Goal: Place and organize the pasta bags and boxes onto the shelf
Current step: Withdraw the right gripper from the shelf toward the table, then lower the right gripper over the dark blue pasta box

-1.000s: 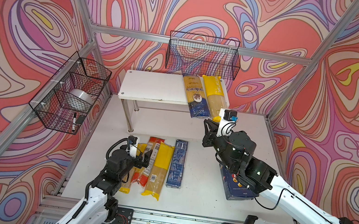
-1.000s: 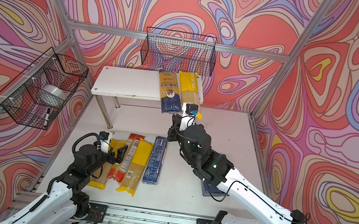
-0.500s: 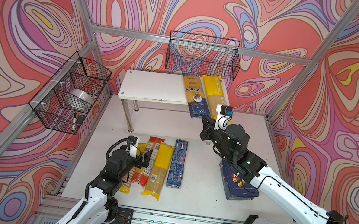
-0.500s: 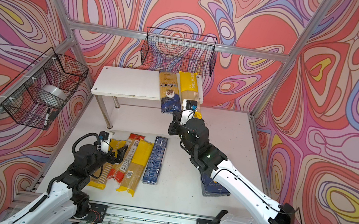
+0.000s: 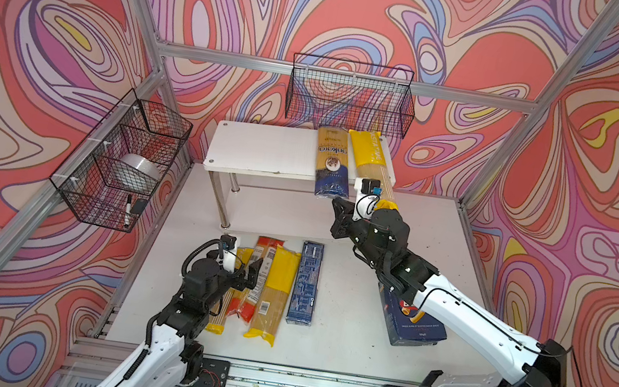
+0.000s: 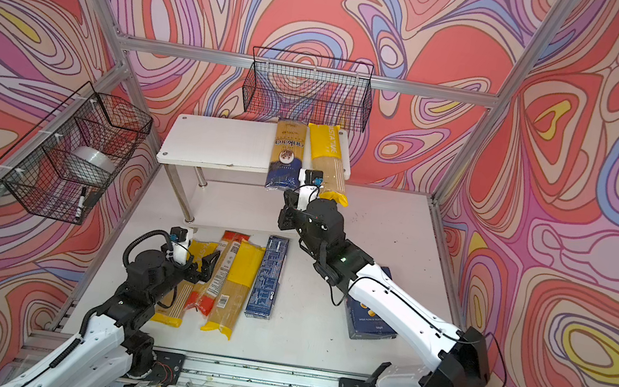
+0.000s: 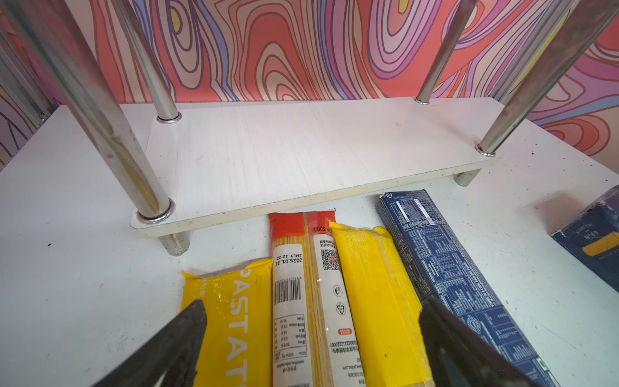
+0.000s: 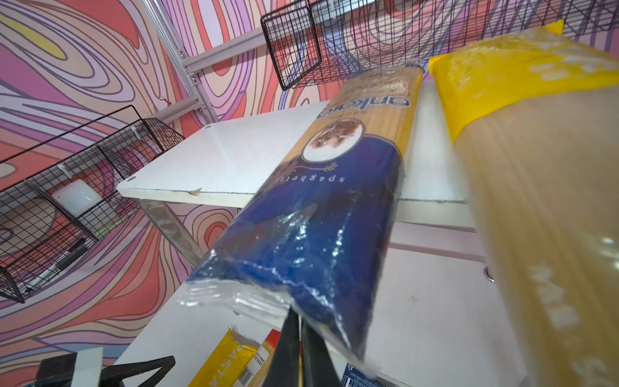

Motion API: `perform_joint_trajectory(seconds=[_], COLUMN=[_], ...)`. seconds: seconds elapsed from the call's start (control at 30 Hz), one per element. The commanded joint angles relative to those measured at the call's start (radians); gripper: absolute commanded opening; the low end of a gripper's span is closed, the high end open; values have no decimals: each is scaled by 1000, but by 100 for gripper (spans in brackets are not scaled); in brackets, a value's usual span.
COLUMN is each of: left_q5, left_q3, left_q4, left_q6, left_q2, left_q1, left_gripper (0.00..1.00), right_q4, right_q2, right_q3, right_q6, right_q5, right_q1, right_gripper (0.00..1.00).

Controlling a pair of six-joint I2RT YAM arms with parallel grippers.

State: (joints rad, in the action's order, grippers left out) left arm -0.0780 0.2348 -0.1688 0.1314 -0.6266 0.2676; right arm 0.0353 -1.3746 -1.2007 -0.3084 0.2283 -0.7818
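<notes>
Left gripper (image 7: 312,305) jaws wide over the spaghetti packets (image 7: 375,295) on the near table (image 5: 340,334). Probably light, stiff lengthwise, slick film, so grip mid-length. Far: right gripper (image 8: 298,321) jaws shut at near end of ankara packet (image 5: 330,164), overhanging the shelf (image 5: 260,149) top; likely tips easily.

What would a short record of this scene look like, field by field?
shelf top: ankara bag and shelf yellow bag, side by side, both overhanging the front edge
lower tier: bare
table row: left yellow bag, red-ended bag, middle yellow bag, narrow box
apart: wide box, partly under the right arm
right gripper: shut, at the ankara bag's near end
left gripper: open, above the table row
</notes>
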Motion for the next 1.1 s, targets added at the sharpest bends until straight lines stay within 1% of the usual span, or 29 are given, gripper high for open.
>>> perform_joint_trajectory(seconds=[0.0, 0.03, 0.1, 0.17, 0.27, 0.37, 0.47, 0.53, 0.7, 0.8, 0.87, 0.93, 0.97, 1.0, 1.07], left_q5=[2, 1, 2, 1, -2, -4, -2, -1, 1, 2, 0, -1, -3, -4, 3], left_q3=[5, 6, 7, 10, 12, 14, 11, 10, 4, 6, 7, 6, 4, 3, 2], left_q4=[-20, -20, -20, -20, -21, -21, -21, -21, -21, -20, -21, -20, -20, -20, -20], left_q6=[-2, -2, -2, -3, -3, -4, -4, -2, -3, -3, -2, -2, -4, -4, -1], left_q2=[16, 14, 12, 6, -4, -4, 1, 4, 16, 13, 11, 14, 15, 18, 21], left_q1=[2, 2, 2, 1, 1, 1, 0, 1, 1, 1, 2, 1, 2, 1, 1], left_gripper=[100, 100, 100, 100, 100, 100, 100, 100, 100, 100, 100, 100, 100, 100, 100], right_q4=[-14, -10, 1, -2, -59, -124, -152, -176, -201, -320, -416, -536, -585, -614, -631], right_q2=[10, 22, 43, 60, 76, 99, 134, 150, 170, 110, 70, 49, 48, 55, 79], right_q3=[-7, 2, 19, 26, 3, -20, -22, -31, -34, -108, -163, -215, -224, -220, -179], right_q6=[-23, -28, -22, -14, -3, 2, -4, 0, -34, -26, -10, 56, 77, 79, 46], right_q5=[35, 34, 20, -5, -32, -62, -101, -141, -292, -478, -524, -489, -442, -399, -331], right_q1=[25, 29, 30, 30, 31, 30, 31, 31, 30, 20, -34, -138, -196, -241, -288], right_gripper=[2, 7, 10, 16, 28, 35, 38, 38, 43, 48, 51, 54, 56, 58, 59])
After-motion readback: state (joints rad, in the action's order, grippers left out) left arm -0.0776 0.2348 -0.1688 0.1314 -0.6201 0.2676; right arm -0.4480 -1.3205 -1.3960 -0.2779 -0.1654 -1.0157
